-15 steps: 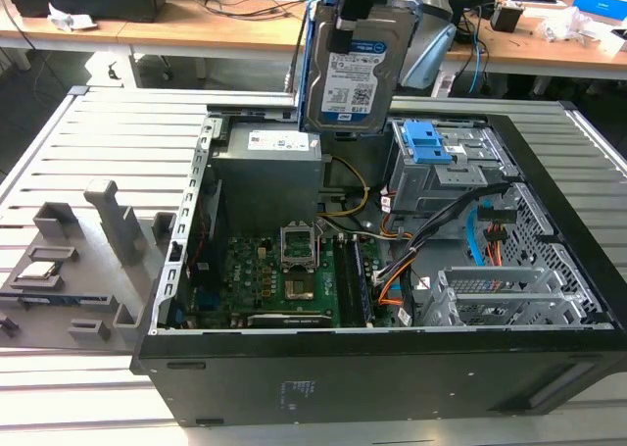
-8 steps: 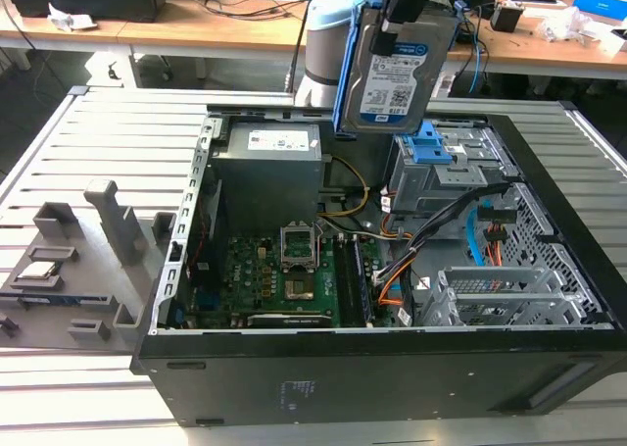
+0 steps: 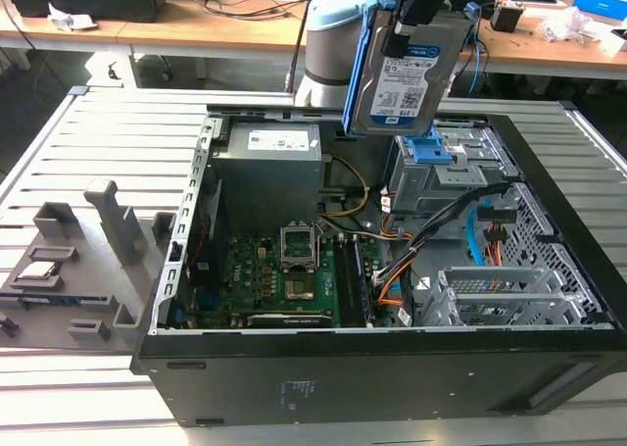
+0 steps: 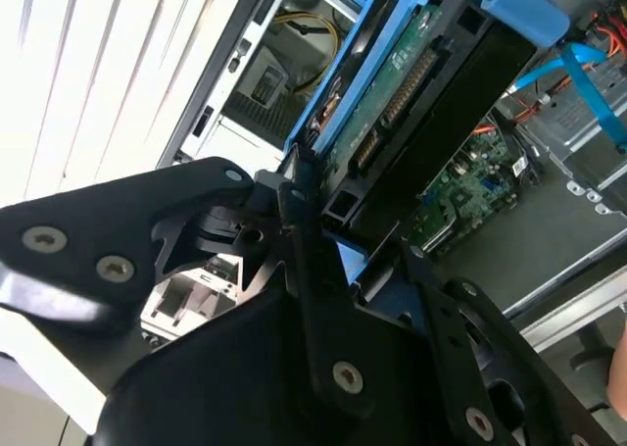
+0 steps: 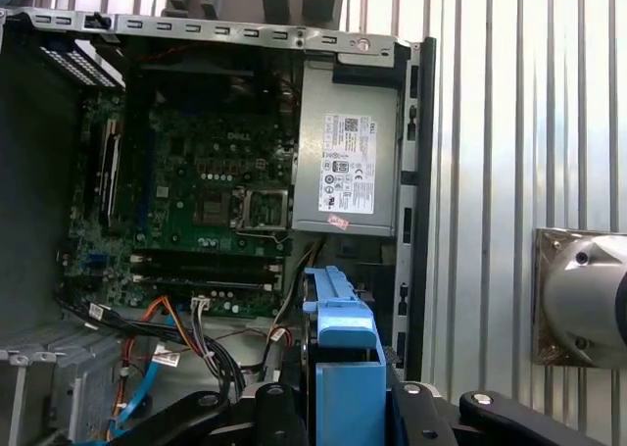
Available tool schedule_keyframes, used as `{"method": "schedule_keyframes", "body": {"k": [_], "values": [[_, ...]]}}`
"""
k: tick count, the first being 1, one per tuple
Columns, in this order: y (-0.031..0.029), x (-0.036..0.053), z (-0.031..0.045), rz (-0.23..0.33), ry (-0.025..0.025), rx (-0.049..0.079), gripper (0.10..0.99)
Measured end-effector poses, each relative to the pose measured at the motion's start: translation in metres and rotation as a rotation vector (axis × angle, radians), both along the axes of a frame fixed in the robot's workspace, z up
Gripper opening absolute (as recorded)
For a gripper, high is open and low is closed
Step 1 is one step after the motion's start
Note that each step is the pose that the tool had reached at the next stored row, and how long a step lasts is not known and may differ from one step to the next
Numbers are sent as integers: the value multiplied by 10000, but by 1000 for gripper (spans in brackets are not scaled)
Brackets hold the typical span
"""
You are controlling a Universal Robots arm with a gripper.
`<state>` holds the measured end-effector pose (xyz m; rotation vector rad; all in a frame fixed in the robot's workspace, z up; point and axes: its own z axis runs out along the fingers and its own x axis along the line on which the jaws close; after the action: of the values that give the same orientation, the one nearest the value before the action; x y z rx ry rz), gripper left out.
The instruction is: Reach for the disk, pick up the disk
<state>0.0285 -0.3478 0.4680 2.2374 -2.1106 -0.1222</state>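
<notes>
The disk [image 3: 407, 78], a silver drive with a white-and-blue label and a blue frame, hangs upright in the air above the back of the open computer case [image 3: 343, 368]. My gripper [image 3: 404, 36] is shut on its upper edge, coming down from above. In the second wrist view the disk [image 4: 421, 83] shows edge-on, with its green board and blue frame clamped by the black fingers [image 4: 294, 211]. The first wrist view looks down past the disk's blue frame [image 5: 343, 338], with the case interior far below.
Inside the case lie the motherboard [image 3: 274, 279], the power supply [image 3: 269, 152] and a drive cage [image 3: 446, 172] with a blue latch and loose cables. A grey fixture [image 3: 78, 260] with small parts sits on the slatted table at the exterior view's left. The arm's base [image 3: 333, 44] stands behind the case.
</notes>
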Motion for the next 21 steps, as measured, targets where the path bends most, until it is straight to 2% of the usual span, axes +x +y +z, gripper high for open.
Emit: {"method": "schedule_keyframes", "body": {"k": [2,3,4,5,6,11,17,21], "values": [[-75,0,-1,1,0,0,365],[-140,0,-1,1,0,0,365],[-174,0,-2,0,0,0,365],[-237,0,-2,0,0,0,365],[-347,0,-3,0,0,-1,365],[-594,0,-5,1,0,-5,365],[-781,0,-7,0,0,-9,365],[-885,0,-8,0,0,-14,365]]}}
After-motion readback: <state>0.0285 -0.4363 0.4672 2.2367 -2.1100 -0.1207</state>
